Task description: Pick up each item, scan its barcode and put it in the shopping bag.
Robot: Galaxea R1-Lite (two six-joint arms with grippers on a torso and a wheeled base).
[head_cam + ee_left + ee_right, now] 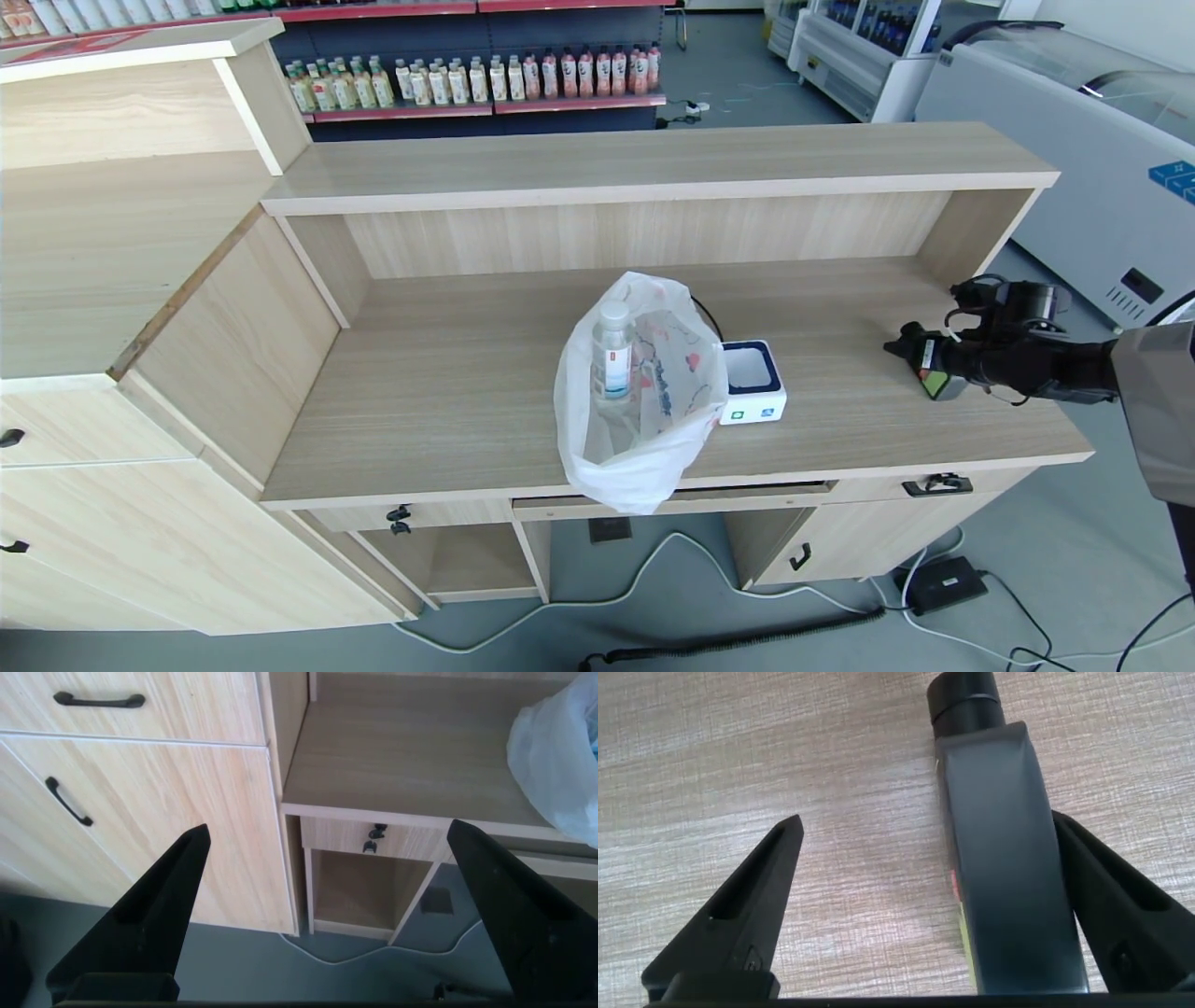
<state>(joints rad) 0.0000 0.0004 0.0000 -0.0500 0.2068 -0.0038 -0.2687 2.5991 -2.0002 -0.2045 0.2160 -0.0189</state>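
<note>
Looks like a small shop: drink shelves (476, 79), chest freezers (1074, 140), and a checkout surface (420, 392) with scanner (752, 381).

The right arm (1046, 369) is sitting at the right edge of the frame at mid-height, tilted downward and pointing toward the left. Its right tool (913, 360) is holding its fingers spread apart. The left tool (329, 829) is keeping both dark fingers splayed wide.

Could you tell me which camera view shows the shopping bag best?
The head view: the whole shopping bag sits open on the countertop. The left wrist view catches one edge; the right wrist view faces countertop elsewhere.
</note>
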